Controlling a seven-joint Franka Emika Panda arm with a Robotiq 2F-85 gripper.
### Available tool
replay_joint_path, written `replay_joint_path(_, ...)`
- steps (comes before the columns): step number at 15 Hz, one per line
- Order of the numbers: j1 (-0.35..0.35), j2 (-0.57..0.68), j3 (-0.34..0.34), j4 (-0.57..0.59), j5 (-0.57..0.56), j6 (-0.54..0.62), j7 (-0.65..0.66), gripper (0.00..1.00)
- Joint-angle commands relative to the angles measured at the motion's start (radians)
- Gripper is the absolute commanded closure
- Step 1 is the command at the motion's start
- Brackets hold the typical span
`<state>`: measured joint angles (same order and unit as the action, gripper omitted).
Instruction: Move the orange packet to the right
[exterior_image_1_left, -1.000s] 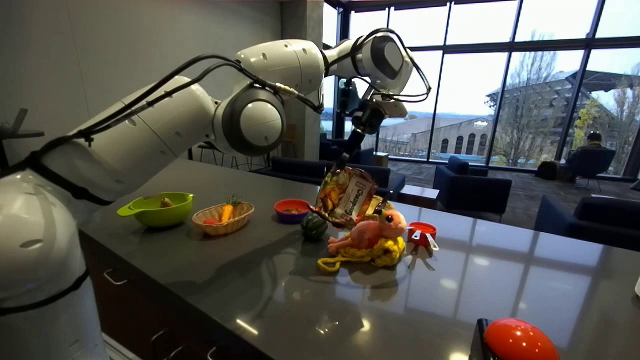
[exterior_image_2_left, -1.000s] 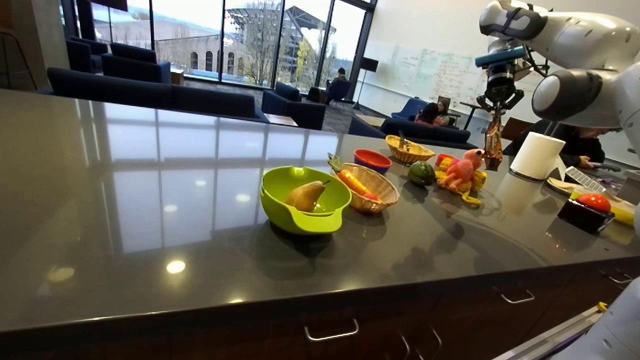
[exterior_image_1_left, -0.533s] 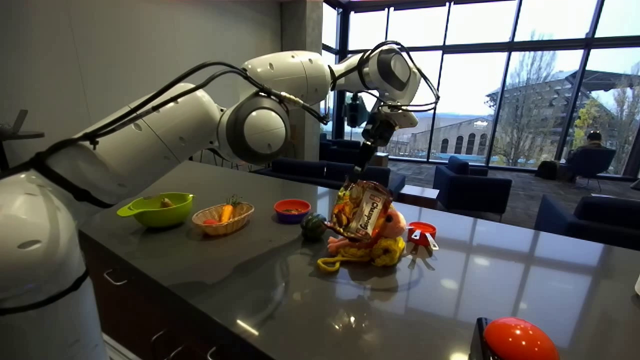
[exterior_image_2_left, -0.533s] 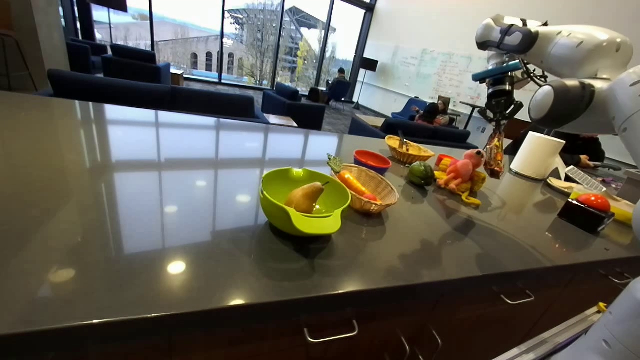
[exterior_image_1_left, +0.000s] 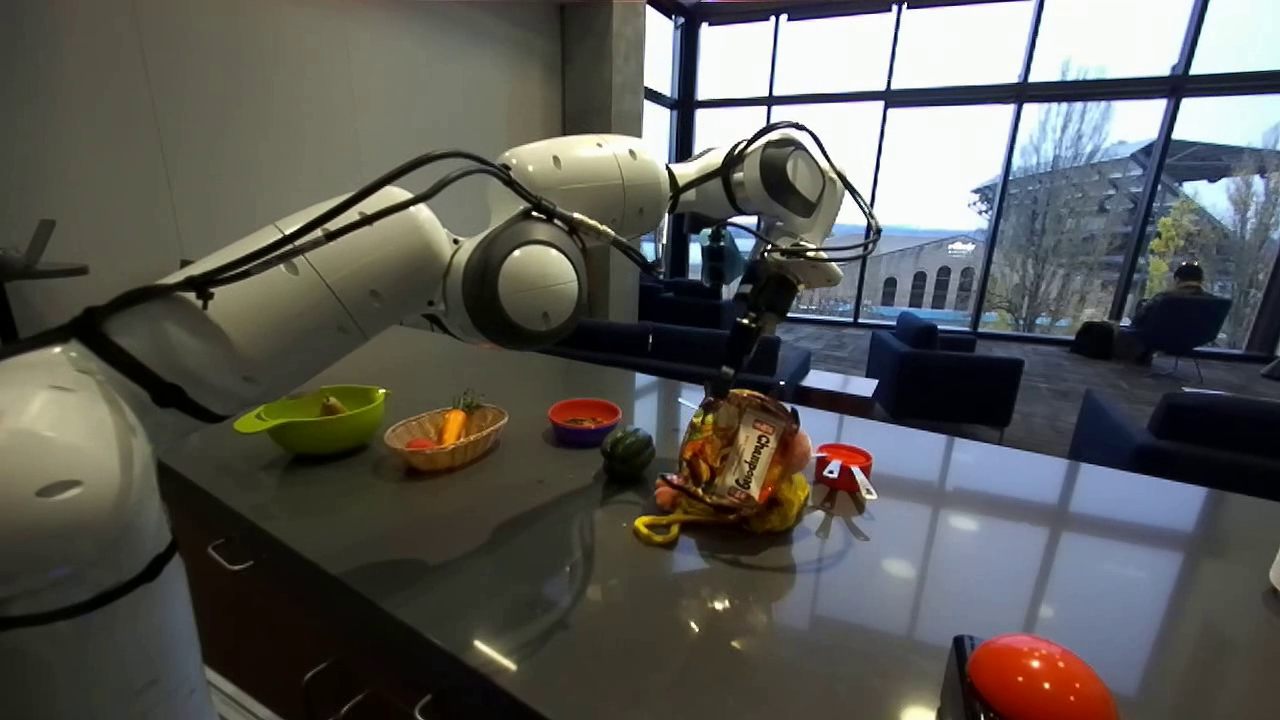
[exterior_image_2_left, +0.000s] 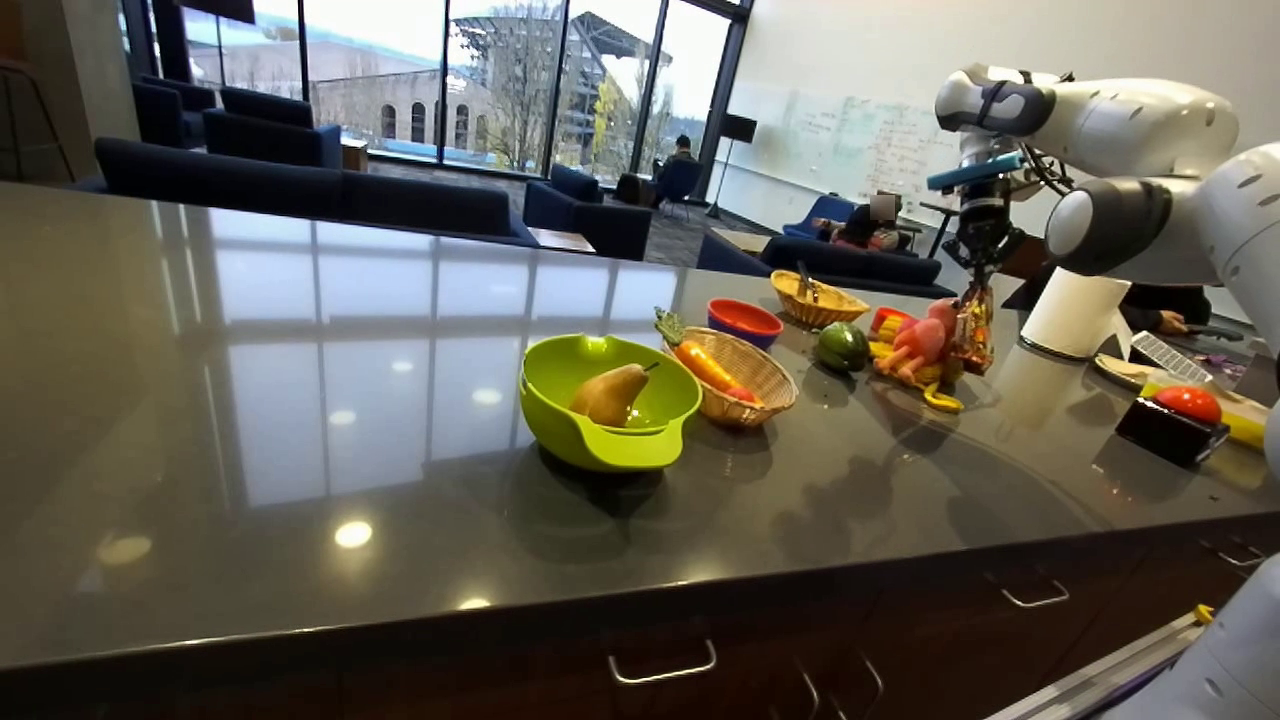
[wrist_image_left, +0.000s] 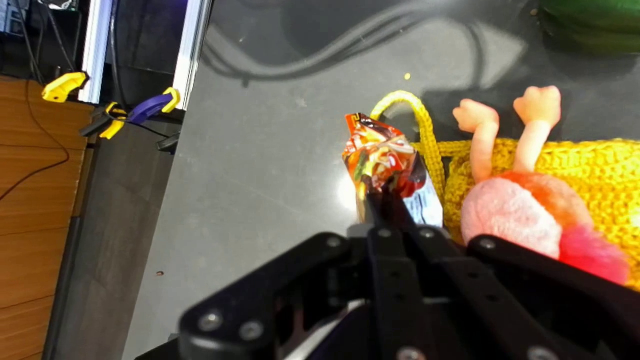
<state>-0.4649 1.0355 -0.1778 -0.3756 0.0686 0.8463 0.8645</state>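
Beside the pink plush toy (wrist_image_left: 510, 215), over the grey counter (wrist_image_left: 240, 190), the orange packet (exterior_image_1_left: 745, 455) is held roughly upright, its top edge pinched in the gripper (wrist_image_left: 385, 197); whether its lower edge touches the yellow knitted piece (wrist_image_left: 605, 165) or the counter cannot be told. Grasp judged complete, rightward move probably part-done, though no marked goal shows. Remaining, by estimate: any further travel right, lowering the packet onto the counter, releasing it and withdrawing.

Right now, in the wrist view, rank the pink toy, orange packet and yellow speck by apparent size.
Largest to smallest:
1. pink toy, partly hidden
2. orange packet, partly hidden
3. yellow speck, tiny
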Motion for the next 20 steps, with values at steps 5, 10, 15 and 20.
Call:
replay_joint_path(5, -0.007, 0.045, -0.007, 0.027, -0.027, 0.018, 0.058, 1.0)
replay_joint_path(10, -0.005, 0.063, -0.007, 0.031, -0.036, 0.03, 0.065, 1.0)
replay_joint_path(15, -0.003, 0.064, -0.007, 0.026, -0.039, 0.054, 0.065, 0.56)
replay_joint_path(20, 0.013, 0.023, 0.009, 0.001, -0.029, 0.122, 0.045, 0.22)
